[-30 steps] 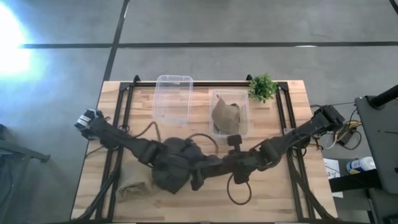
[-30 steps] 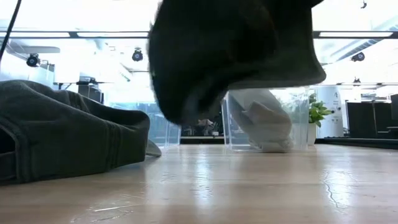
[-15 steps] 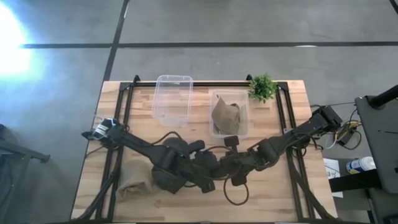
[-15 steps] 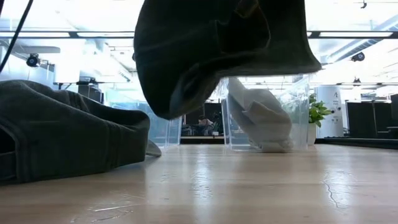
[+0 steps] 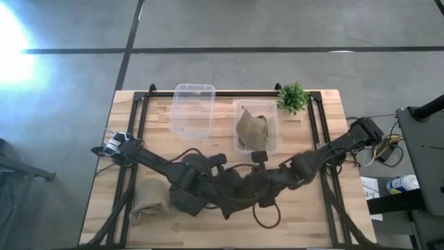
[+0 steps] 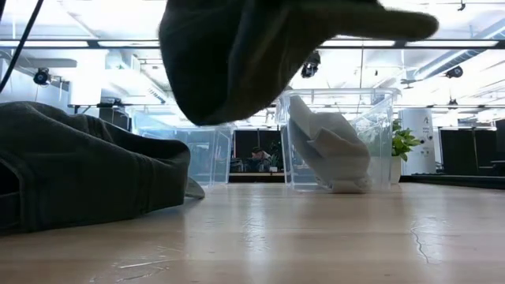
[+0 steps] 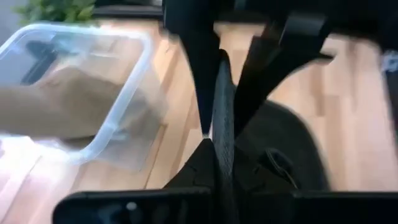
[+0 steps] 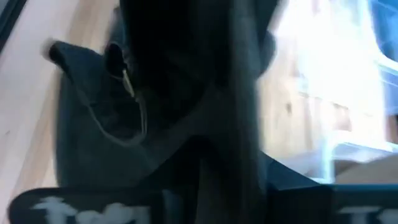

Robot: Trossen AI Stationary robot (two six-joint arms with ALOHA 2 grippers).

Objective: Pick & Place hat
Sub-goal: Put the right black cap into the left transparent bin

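Both arms meet over the front-middle of the worktop (image 5: 326, 222), working one dark grey hat (image 5: 191, 186).

Left gripper (image 5: 220, 182): jaws clenched on a fold of the hat's fabric; left wrist view shows the cloth edge pinched between the two fingers (image 7: 202, 68).

Right gripper (image 5: 244, 189): pressed in against the same hat from the other side. Dark fabric fills the right wrist view, and its jaws are starting to open.

Hat is lifted: in the low view it hangs clear of the wood.

Olive-tan hat (image 5: 149, 207) lies on the worktop near the front-left, just beside the dark one.

At the back: an empty clear bin (image 5: 193, 110), and right of it a second clear bin (image 5: 272, 123) holding a tan hat (image 5: 252, 128) slumped inside. Small green plant (image 5: 293, 96) sits at that bin's far-right corner.

A loop of black cable (image 5: 266, 212) lies below the grippers.
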